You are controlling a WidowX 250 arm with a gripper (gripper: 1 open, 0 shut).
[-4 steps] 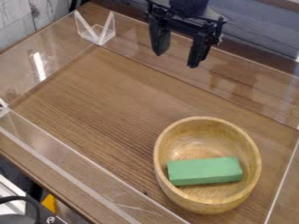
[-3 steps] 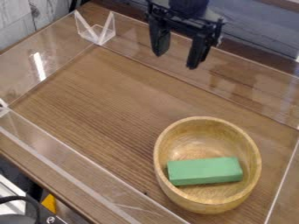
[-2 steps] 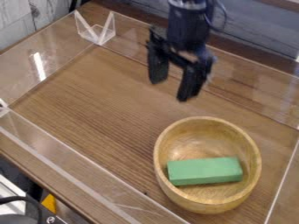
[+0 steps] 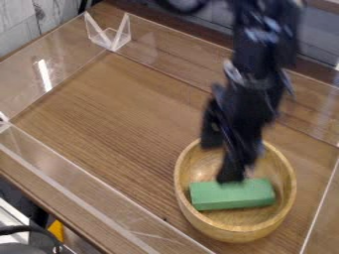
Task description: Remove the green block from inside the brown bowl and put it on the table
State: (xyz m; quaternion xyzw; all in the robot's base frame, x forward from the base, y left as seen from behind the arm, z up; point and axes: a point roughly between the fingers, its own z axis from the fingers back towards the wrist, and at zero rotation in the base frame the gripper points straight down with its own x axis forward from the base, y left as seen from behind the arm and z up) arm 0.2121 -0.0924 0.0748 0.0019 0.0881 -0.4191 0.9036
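Wide wooden table [image 4: 106, 109] fills the view, clear plastic walls [image 4: 54, 60] round its edges, and most of its surface is bare. Down at the near right sits the brown bowl [image 4: 199, 169], round, thick-rimmed, grain showing. The arm [image 4: 265, 50] reaches in from the far right, and the claw [image 4: 228, 149] hangs pointing down over the bowl, blurred, jaws spread wide with nothing between them.

Here's the thing that matters: the green block [image 4: 233, 194] lies flat on the bowl's floor, toward the near side, just below and a touch nearer than the claw's tips. Its long axis runs left to right, tipped very slightly up at the right end. One finger [image 4: 236, 164] looks to be right above the block's far edge; whether it's touching yet, I can't tell through the blur.

Inside the bowl: that one block, nothing else. By my read, the grab isn't made yet. The jaws should straddle the block's short width, one finger far, one near, and the bowl's curved near wall leaves little room for the near finger
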